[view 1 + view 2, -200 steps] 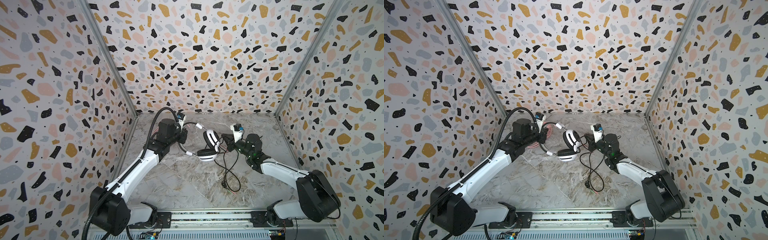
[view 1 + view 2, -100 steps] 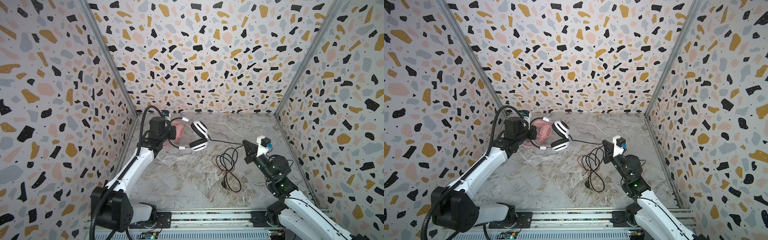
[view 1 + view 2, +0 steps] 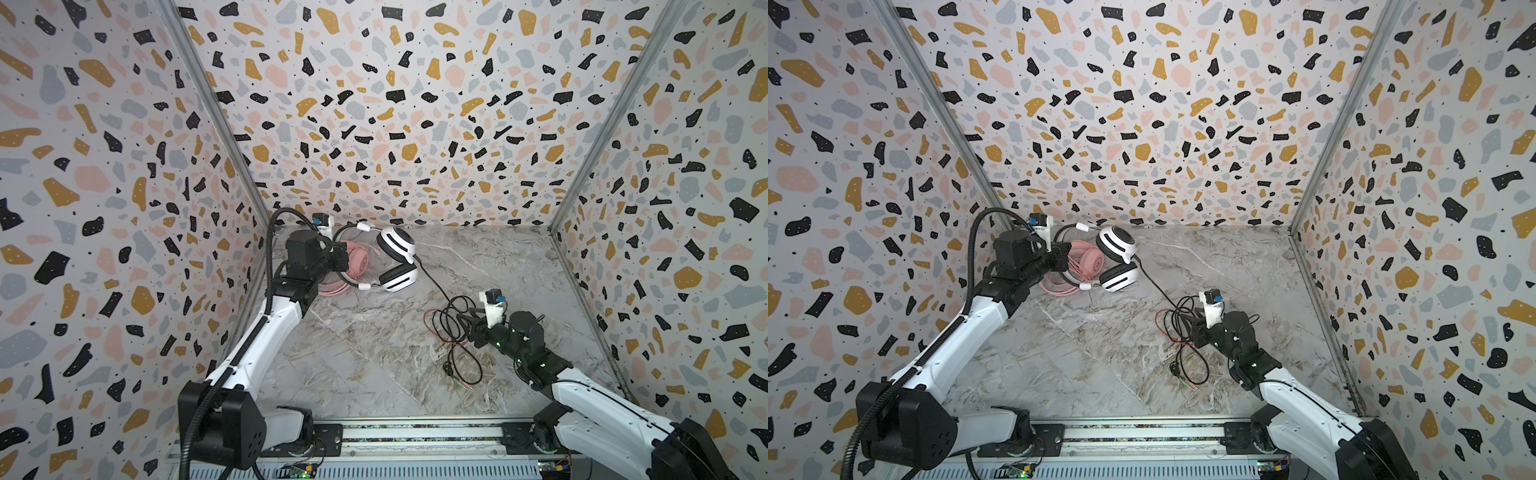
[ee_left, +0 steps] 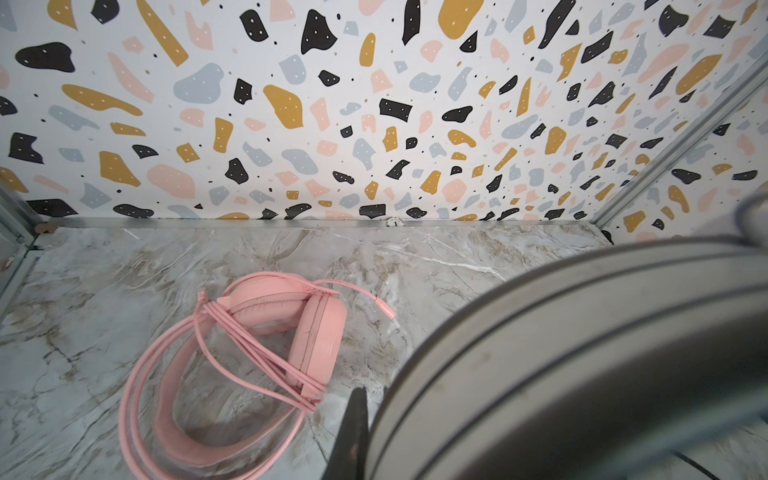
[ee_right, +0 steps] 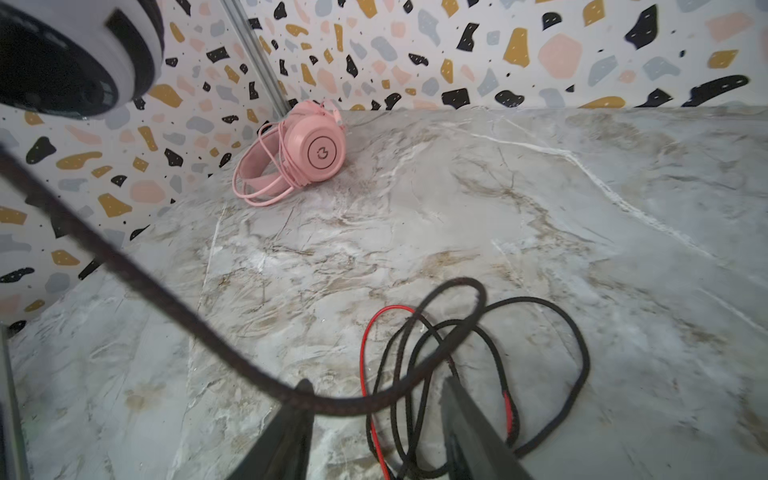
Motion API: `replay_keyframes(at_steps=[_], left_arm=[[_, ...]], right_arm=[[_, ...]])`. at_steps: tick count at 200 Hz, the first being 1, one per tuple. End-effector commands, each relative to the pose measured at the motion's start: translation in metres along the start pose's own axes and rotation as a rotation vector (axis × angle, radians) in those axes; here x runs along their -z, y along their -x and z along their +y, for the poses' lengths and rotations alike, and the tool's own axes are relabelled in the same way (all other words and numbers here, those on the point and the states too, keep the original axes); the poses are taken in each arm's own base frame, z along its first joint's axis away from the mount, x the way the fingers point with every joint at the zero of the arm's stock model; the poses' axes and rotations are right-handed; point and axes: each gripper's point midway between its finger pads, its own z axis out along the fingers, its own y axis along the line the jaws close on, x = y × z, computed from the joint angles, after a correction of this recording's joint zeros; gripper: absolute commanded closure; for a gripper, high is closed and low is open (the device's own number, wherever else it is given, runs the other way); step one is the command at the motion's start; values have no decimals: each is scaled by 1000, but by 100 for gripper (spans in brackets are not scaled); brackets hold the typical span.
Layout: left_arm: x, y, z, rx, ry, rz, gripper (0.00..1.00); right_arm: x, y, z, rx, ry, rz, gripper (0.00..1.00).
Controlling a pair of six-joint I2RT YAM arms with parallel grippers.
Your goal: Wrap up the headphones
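Wrapping the white headset (image 3: 397, 245): left fingers (image 4: 353, 432) clench its band far left, beside the wrapped pink headset (image 4: 291, 328). The right fingers (image 5: 286, 436) gape around its black cable (image 5: 208, 328); next, grip and wind.

Boxed in on three sides by terrazzo-patterned walls (image 3: 395, 104), joined by metal corner posts (image 3: 216, 124), over a grey marbled floor (image 3: 374, 353), evenly lit.
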Motion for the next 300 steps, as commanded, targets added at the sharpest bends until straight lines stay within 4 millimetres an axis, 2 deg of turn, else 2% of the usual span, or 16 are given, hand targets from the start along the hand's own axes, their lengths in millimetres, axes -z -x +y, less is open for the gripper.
replay_keyframes(at_steps=[1, 21, 34, 82, 113, 144, 186, 206, 226, 267, 300], left_arm=[[15, 38, -22, 19, -100, -139, 100], [14, 41, -30, 26, -141, -131, 100], [18, 51, -40, 46, -187, -140, 100], [46, 121, -69, 166, -297, -236, 100], [59, 165, -85, 256, -379, -284, 100], [67, 194, -88, 286, -396, -321, 100], [72, 202, -91, 289, -401, -328, 100], [76, 204, -91, 296, -400, -337, 100], [80, 213, -88, 294, -390, -356, 100], [77, 220, -88, 300, -401, -327, 100], [76, 221, -89, 306, -409, -325, 100]], right_arm=[[-8, 22, 19, 25, 64, -39, 44], [-17, 15, 25, 14, 97, -17, 42], [-21, 9, 23, 10, 96, -4, 41], [-30, 7, 19, 13, 76, 11, 39], [-38, -3, 5, -18, 48, 38, 38], [-36, -12, 1, -34, 48, 40, 38], [-37, -2, -2, -37, 74, 6, 38], [-42, 3, 12, -19, 156, 4, 38], [-46, -4, 27, -16, 229, 35, 38], [-32, -14, 44, 80, 262, 3, 38], [-51, -8, 58, 228, 257, 27, 37]])
